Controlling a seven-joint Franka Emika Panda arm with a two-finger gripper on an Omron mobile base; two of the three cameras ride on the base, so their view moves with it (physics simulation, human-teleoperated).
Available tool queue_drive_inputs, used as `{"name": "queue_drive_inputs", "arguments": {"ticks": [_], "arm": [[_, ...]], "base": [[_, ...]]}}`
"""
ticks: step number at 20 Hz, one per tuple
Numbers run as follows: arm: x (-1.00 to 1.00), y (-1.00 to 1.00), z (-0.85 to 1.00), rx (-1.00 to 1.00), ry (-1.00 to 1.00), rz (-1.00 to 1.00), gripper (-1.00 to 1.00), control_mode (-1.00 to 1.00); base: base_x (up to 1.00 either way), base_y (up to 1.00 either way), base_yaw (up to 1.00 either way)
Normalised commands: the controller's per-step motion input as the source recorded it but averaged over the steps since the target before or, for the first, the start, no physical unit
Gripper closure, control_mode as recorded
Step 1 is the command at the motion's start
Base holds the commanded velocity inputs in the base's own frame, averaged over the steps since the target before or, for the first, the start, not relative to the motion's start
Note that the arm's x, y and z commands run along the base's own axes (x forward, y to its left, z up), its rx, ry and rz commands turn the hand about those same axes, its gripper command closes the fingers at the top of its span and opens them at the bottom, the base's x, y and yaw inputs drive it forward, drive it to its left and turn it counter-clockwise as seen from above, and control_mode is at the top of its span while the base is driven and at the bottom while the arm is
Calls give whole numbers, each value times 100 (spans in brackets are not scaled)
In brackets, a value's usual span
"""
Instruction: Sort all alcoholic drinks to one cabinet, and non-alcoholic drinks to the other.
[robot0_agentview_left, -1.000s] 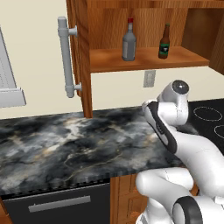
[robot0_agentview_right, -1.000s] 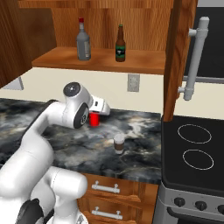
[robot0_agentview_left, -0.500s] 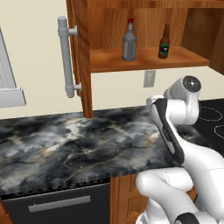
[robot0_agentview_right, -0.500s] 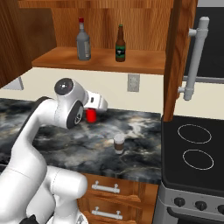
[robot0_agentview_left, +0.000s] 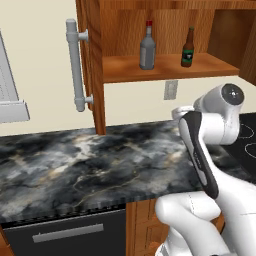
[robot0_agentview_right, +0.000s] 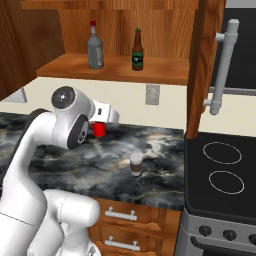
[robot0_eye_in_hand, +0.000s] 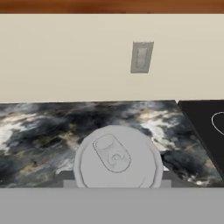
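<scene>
**Desk:** What did you have on the left of your screens?

**Me:** In the left base view I had the long grey bar handle (robot0_agentview_left: 76, 65) standing upright on the open cabinet door. Just right of it was the wall cabinet (robot0_agentview_left: 125, 70), its shelf in plain sight. Both alcoholic drinks stood upright on that shelf. The grey glass bottle (robot0_agentview_right: 95, 47) with the red cap was to the left. The dark beer bottle (robot0_agentview_right: 137, 50) with the green label was to its right, near it but not touching. Both sat toward the front of the shelf.

**Desk:** And below the shelf?

**Me:** Below it ran the marbled counter (robot0_agentview_right: 165, 150). The gripper (robot0_agentview_right: 102, 123) was raised above the counter, well out from the wall. Its jaws were closed on the sides of the small red can (robot0_agentview_right: 100, 130). In the hand view I looked straight down on the can's grey lid, centred between the two tips. The can's base was off the counter.

**Desk:** What about the other soft drink?

**Me:** The short brown cup (robot0_agentview_right: 135, 164) with the pale lid stood upright to the right of the can. It was well apart from the can and nearer the counter's front edge. A wall outlet (robot0_agentview_right: 152, 94) sat on the wall above the back edge, between the shelf and the counter. Further right, the black stove (robot0_agentview_right: 220, 175) met the counter's right end.
</scene>
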Motion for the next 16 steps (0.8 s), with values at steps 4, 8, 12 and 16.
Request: {"name": "queue_drive_inputs", "arguments": {"ticks": [4,8,12,16], "arm": [[-38,3,30,0,-4,1,100,-100],[-36,2,25,0,-3,0,100,-100],[-33,0,21,0,-3,0,100,-100],[-32,0,20,0,-4,0,100,-100]], "base": [[0,0,0],[0,0,0],[0,0,0],[0,0,0]]}}
